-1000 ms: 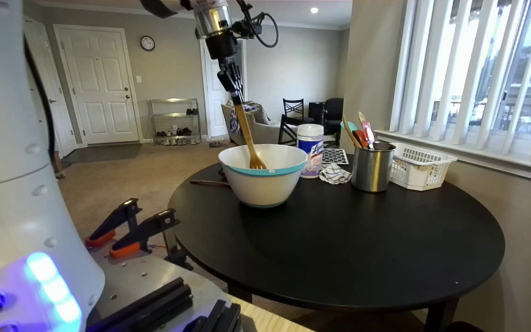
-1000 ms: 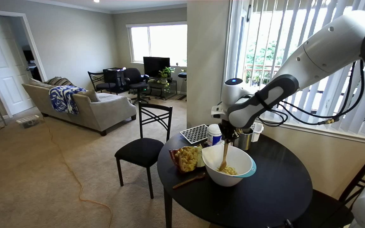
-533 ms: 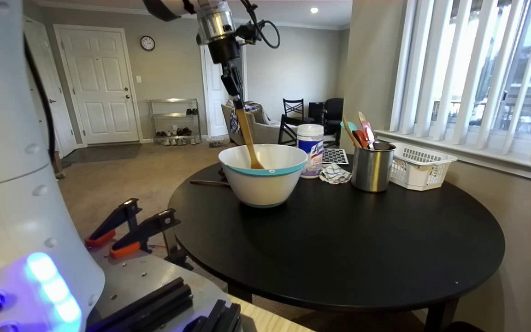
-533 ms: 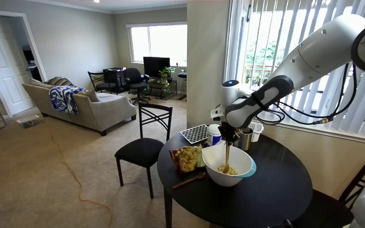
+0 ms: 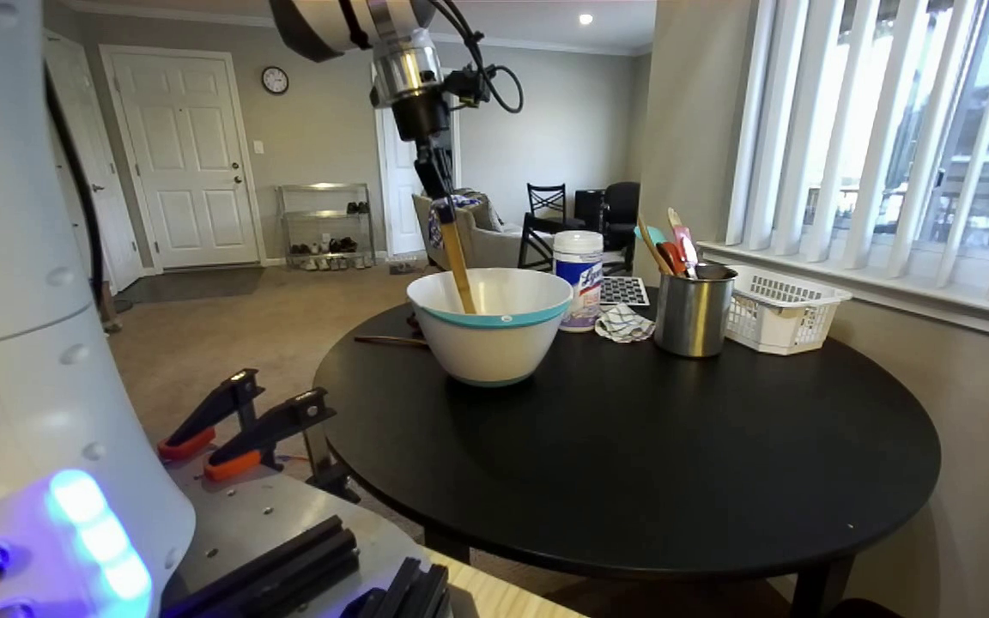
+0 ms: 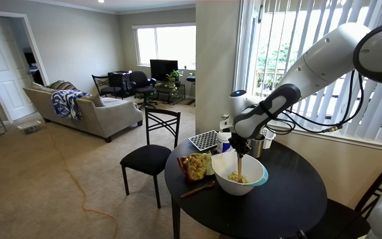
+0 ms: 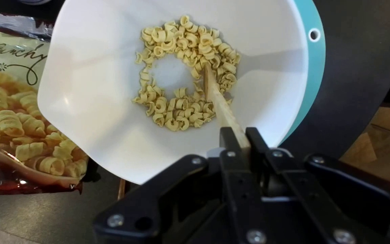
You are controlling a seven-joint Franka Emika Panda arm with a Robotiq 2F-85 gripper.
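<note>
- Wrist view: yellow curls [image 7: 181, 40] inside the white bowl [image 7: 90, 101]; in an exterior view, the white bowl [image 5: 494, 352] hides them.
- Pincer [image 7: 240, 134] nearly closed, gripping a wooden utensil [image 7: 225, 113], which slants into the curls.

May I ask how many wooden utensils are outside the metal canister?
2: the utensil in the gripper, tip in the bowl; a darker utensil on the table beside it. Others may be hidden.
</note>
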